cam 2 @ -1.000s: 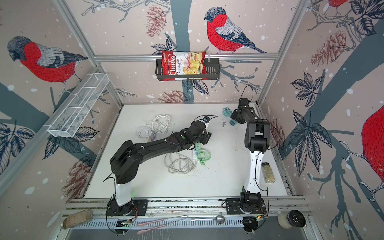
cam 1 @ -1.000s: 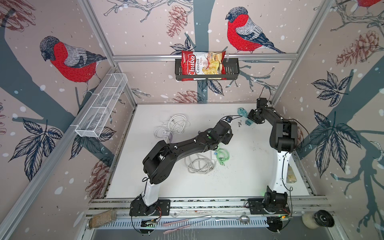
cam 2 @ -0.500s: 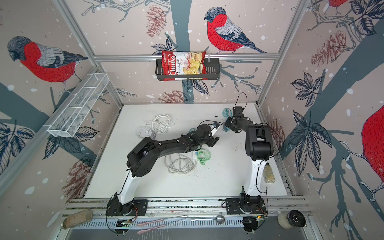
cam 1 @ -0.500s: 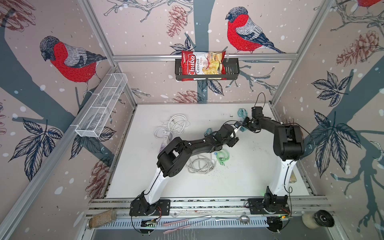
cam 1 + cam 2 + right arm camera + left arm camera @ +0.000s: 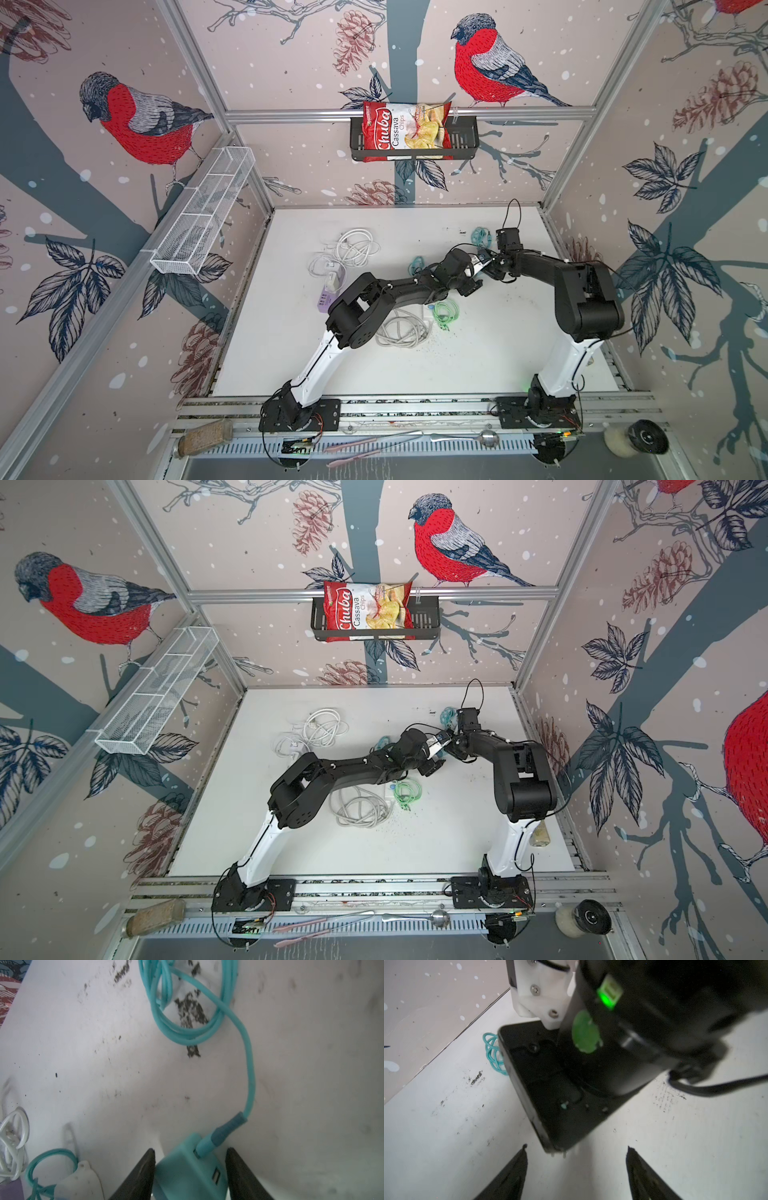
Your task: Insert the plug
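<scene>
Teal charger adapter (image 5: 187,1174) was pinched in the right end effector (image 5: 190,1150), w/ teal cable (image 5: 249,1068) already in its port. Prob. left to do: seat it in the purple power strip (image 5: 325,300), well apart. Left end effector (image 5: 577,1146) was spread, empty; both arms reached inward, wrists nearly meeting above the table (image 5: 498,353).

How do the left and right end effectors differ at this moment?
The left end effector has its fingers spread wide, gripping nothing; the right end effector has a teal charger filling the gap between its fingers. The left one faces the right arm's black wrist; the right one faces the charger's teal cable. Both have dark tapered fingers.
</scene>
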You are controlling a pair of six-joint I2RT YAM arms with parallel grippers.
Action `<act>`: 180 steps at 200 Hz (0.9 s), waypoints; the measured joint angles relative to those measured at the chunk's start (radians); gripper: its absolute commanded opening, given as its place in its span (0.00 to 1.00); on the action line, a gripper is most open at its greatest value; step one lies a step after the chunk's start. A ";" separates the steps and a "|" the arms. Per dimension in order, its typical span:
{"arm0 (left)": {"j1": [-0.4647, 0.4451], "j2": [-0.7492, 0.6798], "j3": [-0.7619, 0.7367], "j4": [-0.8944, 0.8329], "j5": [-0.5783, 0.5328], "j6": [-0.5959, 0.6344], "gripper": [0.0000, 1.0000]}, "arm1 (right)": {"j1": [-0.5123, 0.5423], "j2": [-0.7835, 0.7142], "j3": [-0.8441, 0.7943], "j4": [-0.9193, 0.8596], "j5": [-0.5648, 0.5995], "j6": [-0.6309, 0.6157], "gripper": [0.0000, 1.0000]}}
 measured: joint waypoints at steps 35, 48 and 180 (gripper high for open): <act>0.003 0.080 0.098 -0.029 0.005 0.024 0.73 | -0.060 -0.042 -0.010 -0.051 -0.005 0.003 0.65; 0.003 0.106 0.137 -0.047 0.011 0.028 0.72 | -0.073 -0.052 -0.017 -0.053 -0.011 0.003 0.65; 0.005 0.287 0.494 -0.296 0.053 0.078 0.54 | -0.158 -0.185 -0.105 -0.072 -0.053 -0.008 0.63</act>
